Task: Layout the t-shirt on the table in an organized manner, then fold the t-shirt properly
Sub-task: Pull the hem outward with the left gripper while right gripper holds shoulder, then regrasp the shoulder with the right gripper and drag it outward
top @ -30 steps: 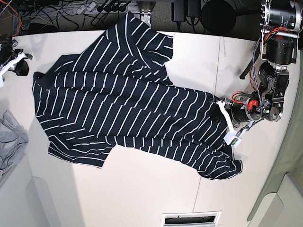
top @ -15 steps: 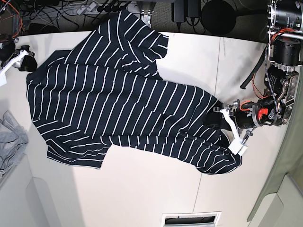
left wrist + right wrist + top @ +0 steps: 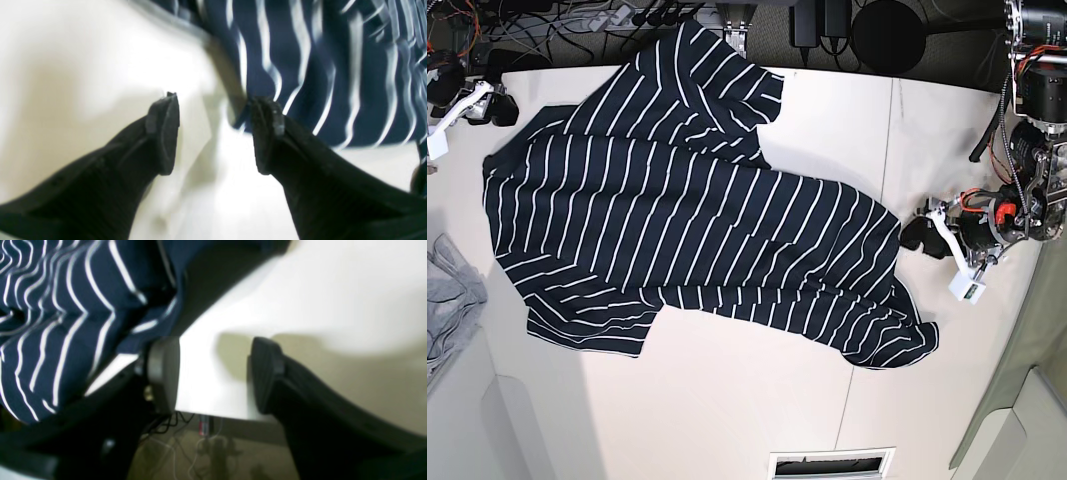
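The dark navy t-shirt [image 3: 697,230] with thin white stripes lies spread across the white table [image 3: 727,400], rumpled at its right end. My left gripper [image 3: 924,240] is open and empty just right of that rumpled end, clear of the cloth. In the left wrist view the left gripper [image 3: 213,133] stands with jaws apart over bare table, and the shirt [image 3: 317,66] is by the right fingertip. My right gripper [image 3: 489,103] is open beside the shirt's far left corner. The right wrist view shows the right gripper [image 3: 213,373] empty, with the shirt [image 3: 66,306] to its left.
A plain grey cloth [image 3: 447,300] lies at the table's left edge. Cables and power strips [image 3: 627,15] run along the back. A thin seam [image 3: 882,150] crosses the table on the right. A vent slot [image 3: 832,463] sits at the front edge.
My left gripper has let go of the shirt's right end and drawn back to the right. My right gripper has moved away from the shirt's left corner. The shirt has settled flatter.
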{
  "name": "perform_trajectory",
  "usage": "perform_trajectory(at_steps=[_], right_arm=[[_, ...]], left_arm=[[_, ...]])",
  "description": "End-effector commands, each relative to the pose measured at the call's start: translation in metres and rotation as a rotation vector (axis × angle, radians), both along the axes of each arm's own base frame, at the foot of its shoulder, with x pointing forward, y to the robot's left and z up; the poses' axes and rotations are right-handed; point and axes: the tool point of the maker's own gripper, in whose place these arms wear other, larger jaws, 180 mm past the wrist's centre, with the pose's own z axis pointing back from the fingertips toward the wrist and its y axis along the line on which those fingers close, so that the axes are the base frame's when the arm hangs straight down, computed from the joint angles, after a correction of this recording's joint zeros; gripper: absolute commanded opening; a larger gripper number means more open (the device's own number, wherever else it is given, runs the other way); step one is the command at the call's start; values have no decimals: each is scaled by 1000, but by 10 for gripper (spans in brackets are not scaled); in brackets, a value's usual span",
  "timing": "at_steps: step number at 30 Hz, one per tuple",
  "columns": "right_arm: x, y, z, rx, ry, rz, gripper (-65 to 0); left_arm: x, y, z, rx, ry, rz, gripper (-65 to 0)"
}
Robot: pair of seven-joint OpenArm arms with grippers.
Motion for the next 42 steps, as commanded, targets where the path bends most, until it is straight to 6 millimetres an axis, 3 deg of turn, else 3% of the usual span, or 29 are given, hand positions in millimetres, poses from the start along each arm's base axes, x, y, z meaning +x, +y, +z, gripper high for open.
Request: perform_trajectory(at_steps=[1, 5, 9, 11, 14, 15, 16, 18, 22, 27, 31, 35, 38, 42], right_arm=[[8, -2, 8, -9, -36, 18, -307], [10, 22, 0, 16, -36, 77, -307], [9, 58, -16, 25, -20, 164, -307], [11, 75, -22, 31, -23, 185, -308], [16, 93, -27, 39, -26, 196, -330], [18, 97, -27, 43, -31, 195, -380], [19, 97, -27, 38, -31, 195, -455], [21, 94, -28, 19, -29, 200, -643], [19, 72, -24, -32, -12, 208, -650], [24, 25, -7, -90, -11, 161, -650], [36, -15, 18, -149, -55, 139, -650], [45, -46, 38, -230, -76, 151, -650], [54, -54, 47, -255, -93, 157, -650], [58, -47, 49, -215, -112, 140, -634]], left_arm=[[9, 3, 11, -14, -43, 10, -291], [-3, -16, -2, -63, -22, -18, -291], [1, -46, -5, -123, -53, -26, -297], [4, -58, -6, -138, -74, -31, -377], [5, -70, -9, -121, -92, -49, -586], [5, -70, -10, -116, -91, -52, -650], [5, -71, -10, -116, -91, -52, -650], [8, -67, -8, -108, -96, -52, -650], [19, -31, 5, -46, -102, -4, -650], [18, 6, 36, 27, -89, -35, -650], [14, 5, 64, 31, -77, -117, -650], [11, -9, 93, -11, -93, -180, -650], [14, -19, 106, -16, -137, -209, -650], [22, -24, 111, -16, -190, -203, -650]])
